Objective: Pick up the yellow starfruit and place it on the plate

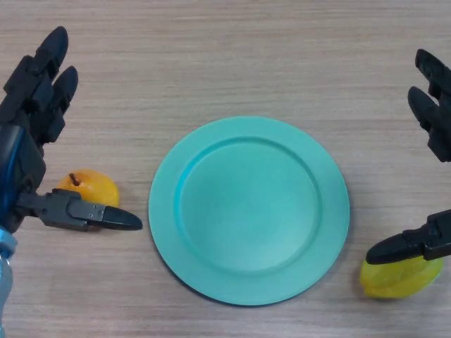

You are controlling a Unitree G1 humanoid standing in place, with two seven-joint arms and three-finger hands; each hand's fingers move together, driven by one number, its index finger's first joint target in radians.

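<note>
My open right robot hand (pixel 431 134) hovered over the yellow starfruit (pixel 399 277) near the worktop's (pixel 232 63) front right corner, beside the plate (pixel 249 210); my left robot hand (pixel 35 127) was open too.

Views: one, from the head camera. Position: above the bench (pixel 232 49), looking nearly straight down onto its wood-grain top. Range: close; the bench surface fills the whole frame and no edge of it shows. Centre of frame: teal plate (pixel 248 210). Left margin: left hand (pixel 32 134) enters. Right margin: right hand (pixel 433 127) enters, partly cut off. No second view to overlap.
</note>
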